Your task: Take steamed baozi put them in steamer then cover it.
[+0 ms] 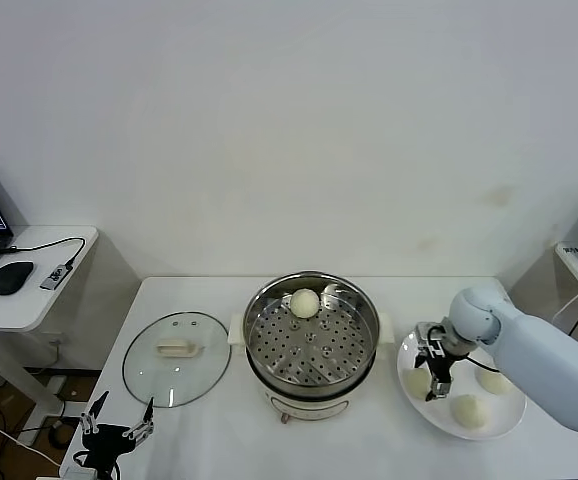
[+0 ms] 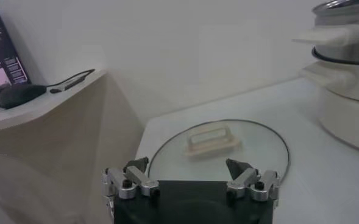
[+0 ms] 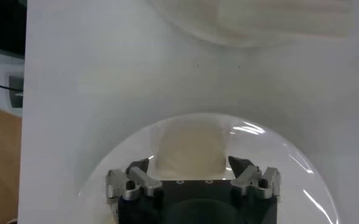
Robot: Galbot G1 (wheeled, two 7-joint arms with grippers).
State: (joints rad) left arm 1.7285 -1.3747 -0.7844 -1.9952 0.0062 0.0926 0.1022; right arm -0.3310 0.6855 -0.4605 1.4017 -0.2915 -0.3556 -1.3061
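Right gripper point(image 1: 435, 372) sits over the plate point(image 1: 509, 418), fingers either side of a baozi point(image 3: 190, 146) — squeezed in, we judge it pinched. Steamer point(image 1: 312, 338) lies to its left. Left gripper point(image 1: 117, 422) spread, idle.

The steamer point(image 1: 312, 345) stands uncovered, flanked closely by cover point(image 1: 176, 357) and plate point(image 1: 509, 420).

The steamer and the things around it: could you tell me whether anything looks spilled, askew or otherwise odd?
Nothing stands out. The steamer stands upright with one baozi inside, the cover lies flat on the table, and nothing is spilled.
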